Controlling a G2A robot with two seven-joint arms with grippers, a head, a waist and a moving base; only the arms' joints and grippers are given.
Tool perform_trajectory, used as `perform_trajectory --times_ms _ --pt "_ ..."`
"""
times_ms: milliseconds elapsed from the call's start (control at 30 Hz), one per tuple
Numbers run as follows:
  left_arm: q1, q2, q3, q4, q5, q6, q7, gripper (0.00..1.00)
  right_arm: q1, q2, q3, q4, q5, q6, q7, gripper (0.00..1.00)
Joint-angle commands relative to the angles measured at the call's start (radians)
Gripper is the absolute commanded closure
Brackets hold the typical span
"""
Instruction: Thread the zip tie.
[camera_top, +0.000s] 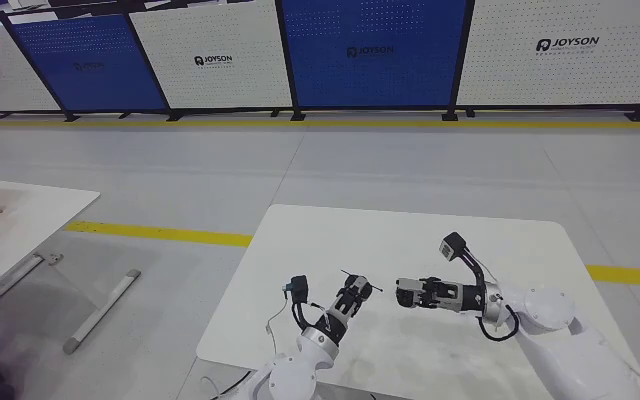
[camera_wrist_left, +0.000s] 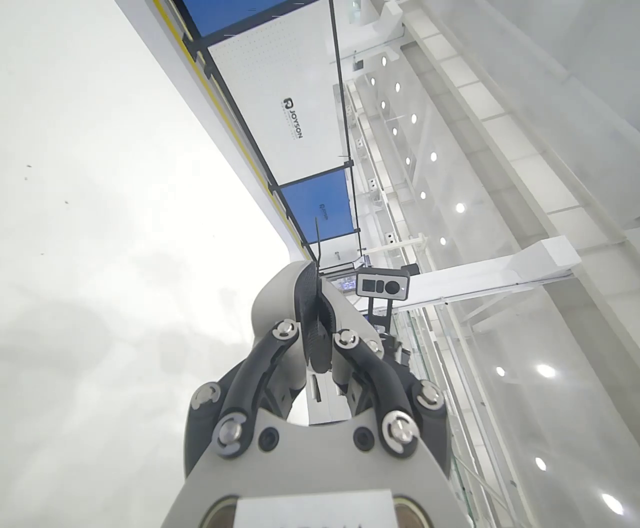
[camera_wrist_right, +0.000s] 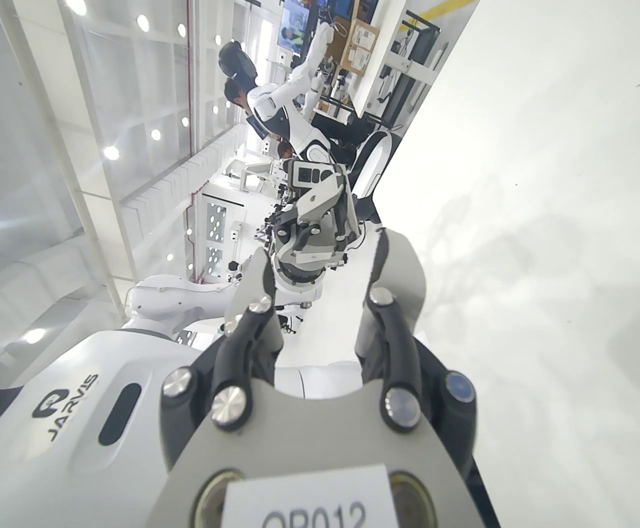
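Observation:
A thin black zip tie (camera_top: 350, 274) is held above the white table (camera_top: 420, 235) by my left gripper (camera_top: 362, 290), which is shut on it. In the left wrist view the left gripper (camera_wrist_left: 316, 295) has its black pads pressed together, and the zip tie (camera_wrist_left: 316, 240) sticks out past the fingertips as a narrow strip. My right gripper (camera_top: 400, 293) hovers a short way to the right of it, pointing at the left one. In the right wrist view my right gripper (camera_wrist_right: 322, 265) is open with nothing in it, and the left gripper (camera_wrist_right: 310, 230) shows through the gap.
Bare white tabletop spreads beyond and around both arms. Another white table (camera_top: 40, 215) stands at the far left across open floor. Blue and white partition panels (camera_top: 370, 50) line the back.

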Motion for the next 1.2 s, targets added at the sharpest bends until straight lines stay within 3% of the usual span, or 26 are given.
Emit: perform_trajectory --times_ms 0,133,467,600,800,900,1000,1067,1167 --pt "-0.004 -0.003 0.01 0.008 0.005 0.004 0.007 1.0 -0.025 0.009 0.031 -0.019 -0.001 -0.006 -0.003 0.0" --pt "-0.016 -0.008 0.034 0.025 0.021 0.023 0.014 1.0 -0.092 0.025 0.1 -0.068 0.005 -0.01 -0.074 0.0" --pt "-0.018 -0.009 0.036 0.028 0.03 0.029 0.017 1.0 -0.092 0.025 0.1 -0.068 0.005 -0.01 -0.074 0.0" --pt "-0.03 -0.014 0.024 0.034 -0.042 0.03 0.001 1.0 -0.092 0.025 0.1 -0.068 0.005 -0.01 -0.074 0.0" --pt "-0.023 -0.019 -0.012 -0.035 -0.133 -0.004 0.025 1.0 -0.092 0.025 0.1 -0.068 0.005 -0.01 -0.074 0.0" --pt "-0.007 -0.019 -0.021 -0.101 -0.149 -0.023 0.023 1.0 -0.092 0.025 0.1 -0.068 0.005 -0.01 -0.074 0.0" --pt "0.019 -0.017 -0.032 -0.172 -0.16 -0.044 0.009 1.0 -0.092 0.025 0.1 -0.068 0.005 -0.01 -0.074 0.0" --pt "0.044 -0.015 -0.036 -0.214 -0.175 -0.079 -0.016 1.0 -0.092 0.025 0.1 -0.068 0.005 -0.01 -0.074 0.0" --pt "0.077 -0.01 -0.043 -0.24 -0.189 -0.119 -0.061 1.0 -0.092 0.025 0.1 -0.068 0.005 -0.01 -0.074 0.0"
